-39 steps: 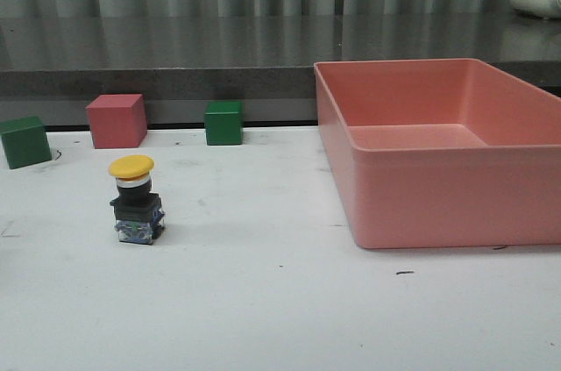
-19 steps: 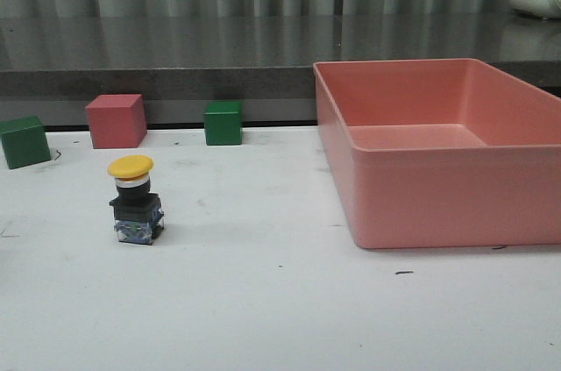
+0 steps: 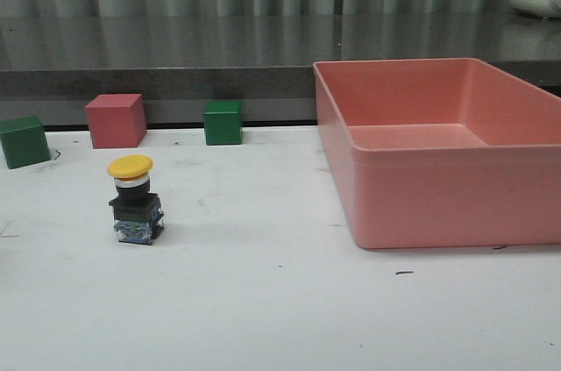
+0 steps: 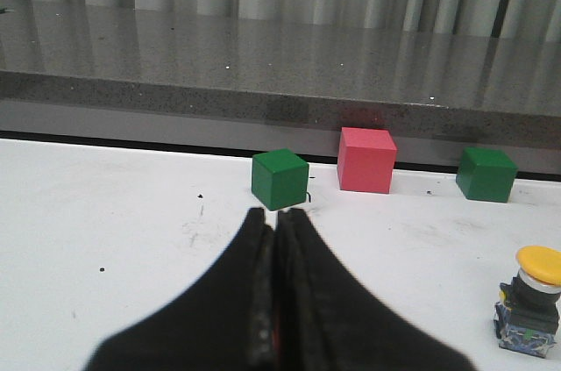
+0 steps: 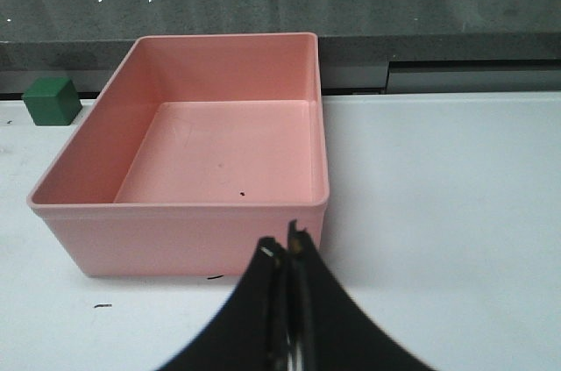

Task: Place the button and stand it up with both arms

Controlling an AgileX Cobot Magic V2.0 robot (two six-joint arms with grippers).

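Since both sat pinched tight on nothing: left gripper (image 4: 273, 301), right gripper (image 5: 287, 301).
Button (image 3: 136, 202): stood upright on the table (image 3: 280, 310), clear of the pink bin (image 3: 438, 204).
Risk: top-heavy cap, so a careless nudge probably topples it.

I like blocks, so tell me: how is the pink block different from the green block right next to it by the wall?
The pink cube is pink and clearly the bigger, taller block; the green cube to its right is dark green and smaller. The pink cube stands nearer the yellow-capped push-button than the green one does. Both are plain cubes resting flat on the white table, apart from each other, along its far edge.
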